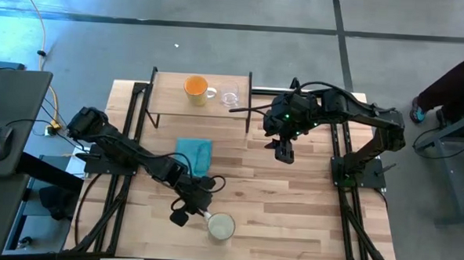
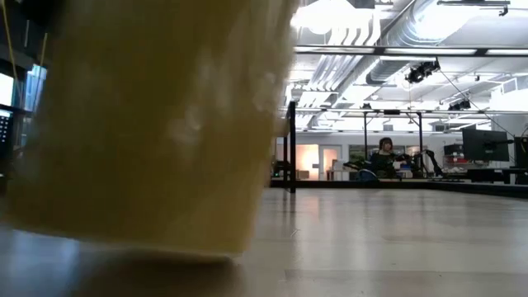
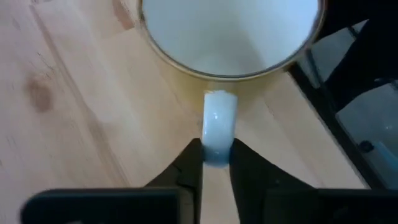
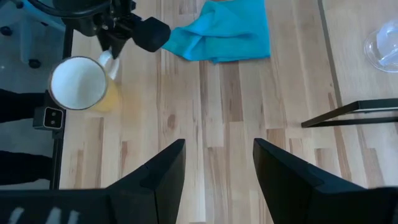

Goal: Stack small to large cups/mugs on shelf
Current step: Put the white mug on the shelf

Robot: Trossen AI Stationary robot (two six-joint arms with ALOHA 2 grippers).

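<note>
Left gripper (image 3: 216, 155) pinches the cream mug's (image 1: 221, 225) handle (image 3: 219, 124) at the table's near edge; shelf (image 1: 170, 100) lies far across, past the cloth (image 1: 194, 155). Right gripper (image 4: 217, 165) hangs open, empty, nearer the shelf.

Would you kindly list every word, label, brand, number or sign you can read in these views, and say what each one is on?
None can be read.
Cream-white mug, orange mug and clear glass cup: no print shows.
Teal cloth: plain.
Left end effector, shut on the cream-white mug's handle: no marking visible.
Right end effector: no marking visible.
Screens in the room behind: too small to read.
</note>
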